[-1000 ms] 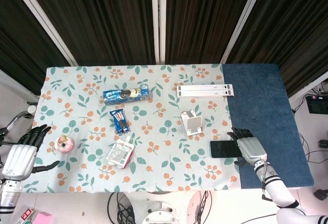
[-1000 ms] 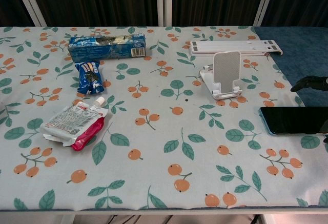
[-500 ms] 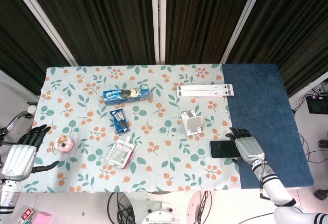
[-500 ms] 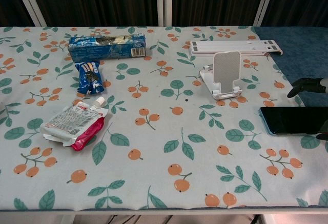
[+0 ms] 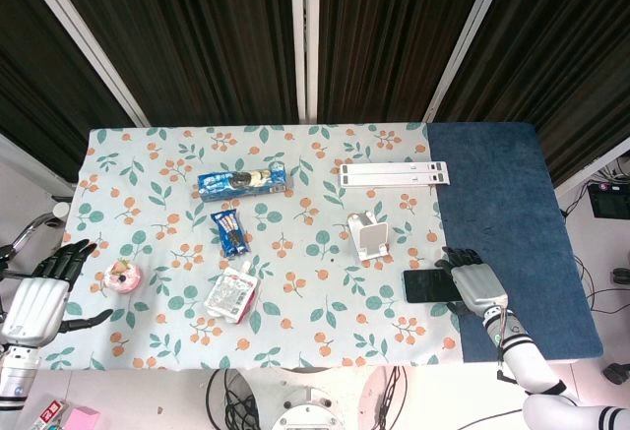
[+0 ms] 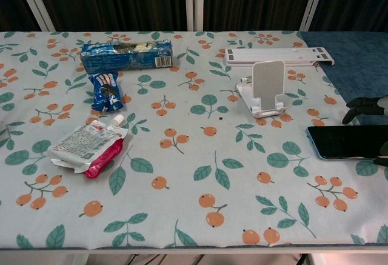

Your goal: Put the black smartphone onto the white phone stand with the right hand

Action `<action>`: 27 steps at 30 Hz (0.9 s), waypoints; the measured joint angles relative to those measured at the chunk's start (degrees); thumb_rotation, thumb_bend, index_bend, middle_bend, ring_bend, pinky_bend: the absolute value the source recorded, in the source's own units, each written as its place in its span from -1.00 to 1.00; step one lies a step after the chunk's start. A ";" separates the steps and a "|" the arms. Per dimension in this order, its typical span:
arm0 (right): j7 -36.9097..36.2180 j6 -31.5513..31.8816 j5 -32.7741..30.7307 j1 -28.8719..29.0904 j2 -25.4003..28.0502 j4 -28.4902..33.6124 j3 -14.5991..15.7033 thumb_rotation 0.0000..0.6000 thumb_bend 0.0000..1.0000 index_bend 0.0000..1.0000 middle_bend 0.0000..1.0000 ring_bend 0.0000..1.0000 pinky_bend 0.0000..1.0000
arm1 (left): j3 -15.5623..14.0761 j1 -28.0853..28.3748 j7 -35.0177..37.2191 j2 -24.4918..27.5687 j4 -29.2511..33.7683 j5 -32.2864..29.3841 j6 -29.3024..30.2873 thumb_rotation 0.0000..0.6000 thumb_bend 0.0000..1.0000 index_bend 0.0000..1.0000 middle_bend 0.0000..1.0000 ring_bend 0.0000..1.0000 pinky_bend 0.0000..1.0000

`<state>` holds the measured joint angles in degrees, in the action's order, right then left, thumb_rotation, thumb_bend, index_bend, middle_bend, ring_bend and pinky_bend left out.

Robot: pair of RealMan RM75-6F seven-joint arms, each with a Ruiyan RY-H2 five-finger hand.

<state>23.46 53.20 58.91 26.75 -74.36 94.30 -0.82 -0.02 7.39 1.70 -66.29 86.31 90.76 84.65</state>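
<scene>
The black smartphone (image 5: 428, 285) (image 6: 347, 142) lies flat at the right border of the floral cloth. My right hand (image 5: 475, 282) hovers over its right end, dark fingers (image 6: 364, 105) past the far edge and thumb by the near edge, not visibly clamped. The white phone stand (image 5: 368, 236) (image 6: 265, 88) stands upright, up and to the left of the phone, with nothing on it. My left hand (image 5: 39, 297) hangs off the table's left edge, fingers spread and holding nothing.
A white flat bar (image 5: 394, 173) lies behind the stand. A blue cookie box (image 5: 242, 182), a small blue packet (image 5: 229, 232), a red-and-white pouch (image 5: 231, 295) and a pink item (image 5: 123, 276) lie to the left. Blue cloth (image 5: 512, 223) covers the table's right end.
My right hand has shifted slightly; in the chest view its fingers sit a little lower, closer to the phone's far edge. The phone and the left hand have not moved.
</scene>
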 measured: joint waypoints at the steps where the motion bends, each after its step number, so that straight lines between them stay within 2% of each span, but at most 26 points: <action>1: 0.17 0.11 -0.20 0.05 -0.04 -0.03 0.04 1.00 -0.65 -0.59 -1.00 -1.00 -1.00 | -0.02 -0.01 0.01 -0.02 -0.01 -0.01 -0.02 0.50 -1.00 -0.81 -0.84 -0.81 -0.54; 5: 0.53 0.24 -0.76 0.28 -0.12 -0.04 0.23 1.00 -0.65 -0.54 -1.00 -1.00 -1.00 | -0.07 0.00 0.00 -0.13 -0.13 -0.05 -0.12 0.49 -1.00 -0.81 -0.84 -0.80 -0.54; 8: 0.51 0.54 -0.76 0.32 -0.31 -0.09 0.33 1.00 -0.65 -0.42 -1.00 -1.00 -1.00 | -0.07 0.01 0.01 -0.23 -0.21 -0.13 -0.20 0.50 -1.00 -0.81 -0.84 -0.80 -0.54; 16: 0.15 1.56 -0.33 0.11 -1.04 -0.94 0.50 1.00 -0.64 0.12 -1.00 -1.00 -1.00 | -0.09 0.06 0.19 -0.41 -0.49 -0.37 -0.51 0.50 -1.00 -0.81 -0.84 -0.80 -0.54; 19: -0.34 1.70 0.06 0.05 -1.12 -1.09 0.52 1.00 -0.62 0.23 -0.90 -1.00 -1.00 | -0.11 0.03 0.35 -0.51 -0.66 -0.43 -0.53 0.50 -1.00 -0.81 -0.84 -0.81 -0.54; 23: -1.18 2.34 1.13 -0.18 -1.13 -1.09 0.48 1.00 -0.59 0.33 -0.67 -1.00 -1.00 | -0.11 -0.04 0.66 -0.59 -0.85 -0.54 -0.49 0.49 -1.00 -0.81 -0.84 -0.81 -0.54; 27: -2.76 4.02 3.37 -0.87 -1.22 -1.18 0.40 1.00 -0.57 0.40 -0.52 -0.92 -1.00 | -0.19 -0.11 0.97 -0.67 -1.16 -0.63 -0.56 0.49 -1.00 -0.81 -0.84 -0.81 -0.54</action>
<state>20.70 57.22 62.28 25.88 -75.58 93.12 -0.42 -0.21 7.28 2.67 -66.97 85.14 90.13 84.09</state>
